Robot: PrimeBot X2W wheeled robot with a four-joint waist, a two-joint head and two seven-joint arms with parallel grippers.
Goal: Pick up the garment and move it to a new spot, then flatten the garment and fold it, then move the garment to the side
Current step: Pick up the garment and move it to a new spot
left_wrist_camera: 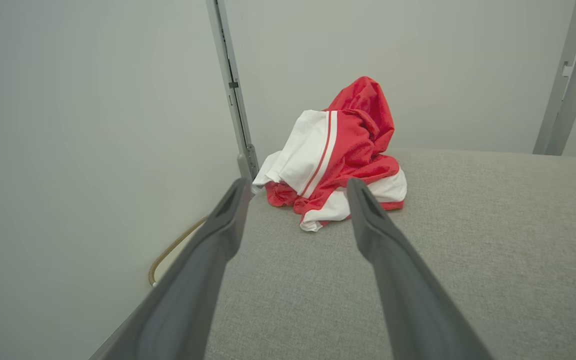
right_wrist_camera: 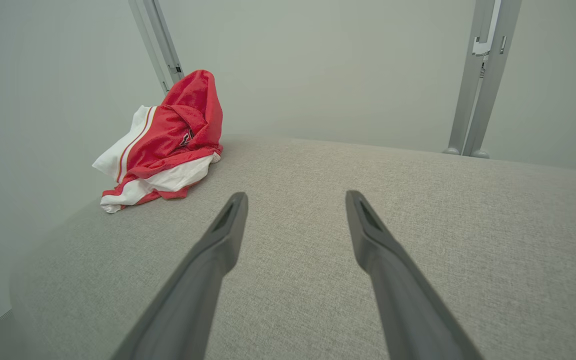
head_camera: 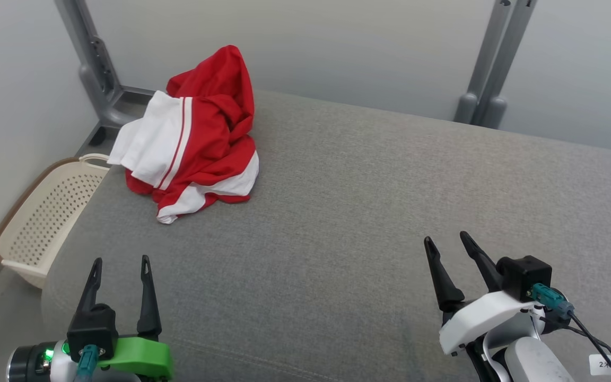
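The garment [head_camera: 199, 138] is a red and white jersey, heaped in a crumpled pile at the far left corner of the grey padded surface [head_camera: 369, 212]. My left gripper [head_camera: 121, 260] stands open near the front left edge, well short of the pile, with nothing between its fingers. In the left wrist view the garment [left_wrist_camera: 335, 155] lies ahead beyond the open left gripper [left_wrist_camera: 298, 187]. My right gripper [head_camera: 447, 239] is open at the front right, empty. In the right wrist view the garment [right_wrist_camera: 165, 140] sits far off to the upper left of the right gripper [right_wrist_camera: 295, 196].
A cream perforated basket [head_camera: 45, 217] stands on the floor beside the surface's left edge. Grey metal posts rise at the back left [head_camera: 96, 69] and back right [head_camera: 491, 69], against pale walls close behind and to the left.
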